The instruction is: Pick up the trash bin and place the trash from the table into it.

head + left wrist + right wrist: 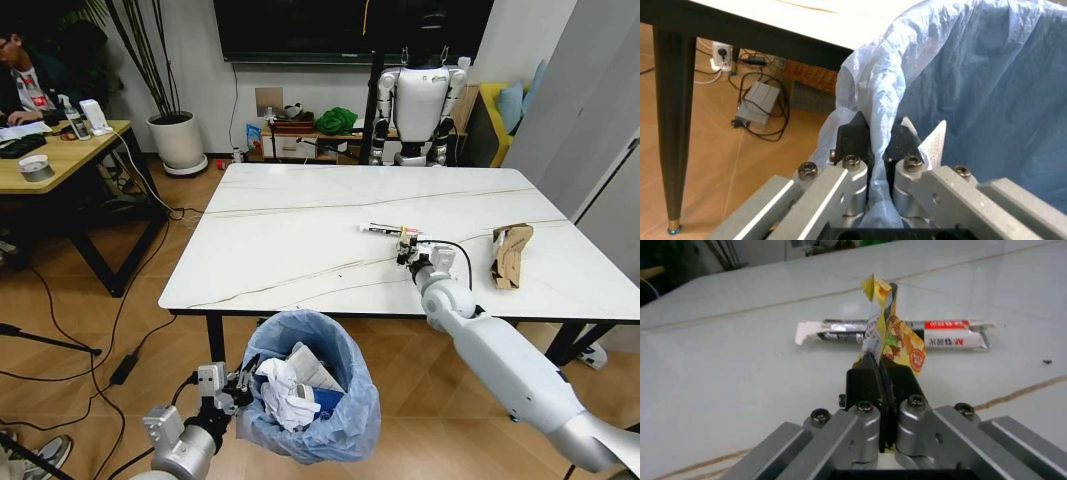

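Head view puts the bin (312,385) below the bench's (290,240) near edge, already holding white papers, its bag rim pinched tight by the left pincer (232,392). On the bench, the right pincer (409,249) is closed on a yellow wrapper (891,335), with a long sachet (907,333) lying just behind it and a brown bag (510,254) further right. A clean lift should clear the sachet, then carry the wrapper over the bin's mouth before letting go.
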